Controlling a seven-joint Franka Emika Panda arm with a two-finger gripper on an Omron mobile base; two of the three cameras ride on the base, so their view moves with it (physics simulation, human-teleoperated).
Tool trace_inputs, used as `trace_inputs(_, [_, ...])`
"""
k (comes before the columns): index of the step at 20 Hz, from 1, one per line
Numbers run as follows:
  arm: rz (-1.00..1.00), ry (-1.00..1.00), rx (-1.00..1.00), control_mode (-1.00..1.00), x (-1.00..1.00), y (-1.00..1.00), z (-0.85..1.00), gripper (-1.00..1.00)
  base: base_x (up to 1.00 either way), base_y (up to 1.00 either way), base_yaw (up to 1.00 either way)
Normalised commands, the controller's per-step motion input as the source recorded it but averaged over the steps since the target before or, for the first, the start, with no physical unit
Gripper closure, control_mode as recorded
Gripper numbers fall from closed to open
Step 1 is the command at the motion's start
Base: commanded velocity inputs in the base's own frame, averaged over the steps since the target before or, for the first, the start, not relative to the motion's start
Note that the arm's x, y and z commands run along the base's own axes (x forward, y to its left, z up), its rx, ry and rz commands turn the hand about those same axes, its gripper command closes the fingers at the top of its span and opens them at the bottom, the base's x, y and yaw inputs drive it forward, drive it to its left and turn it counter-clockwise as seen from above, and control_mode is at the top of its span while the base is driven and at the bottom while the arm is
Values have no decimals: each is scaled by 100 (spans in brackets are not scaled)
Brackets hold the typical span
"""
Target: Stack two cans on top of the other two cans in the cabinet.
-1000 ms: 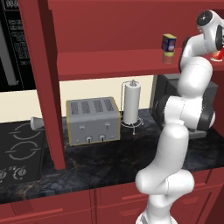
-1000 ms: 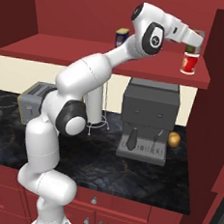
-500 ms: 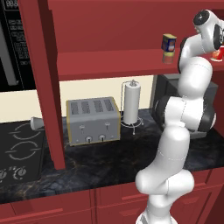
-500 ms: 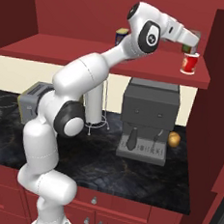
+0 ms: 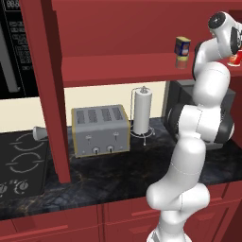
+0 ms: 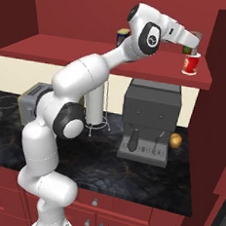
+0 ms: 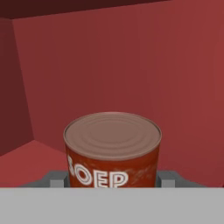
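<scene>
My gripper (image 6: 191, 46) reaches level over the right end of the cabinet shelf (image 6: 66, 57), shut on a dark red can (image 6: 191, 49). In the hand view that can (image 7: 113, 148) sits between the two fingertips with white letters on its side. It hangs right over the red-and-white can (image 6: 191, 65) standing on the shelf; I cannot tell whether the two touch. Further left, the blue-and-yellow can (image 5: 182, 46) stands on the tan-brown can (image 5: 181, 62). The red-and-white can (image 5: 234, 59) peeks out behind my arm.
Under the shelf stand a coffee machine (image 6: 148, 123), a paper towel holder (image 5: 142, 111) and a toaster (image 5: 100, 130). A small orange fruit (image 6: 175, 139) lies by the machine. The cabinet's side wall (image 6: 224, 72) rises close to the right of the cans, and a post (image 5: 52, 94) stands at the left.
The hand has edged slightly down and left with the dark red can still gripped. The other cans have not moved.
</scene>
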Motion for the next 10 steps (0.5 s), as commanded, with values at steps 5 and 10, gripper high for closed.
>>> trace_inputs(5, [0, 0, 0, -100, 0, 0, 0, 100, 0, 0, 0])
trace_inputs(10, [0, 0, 0, -100, 0, -4, 0, 100, 0, 0, 0])
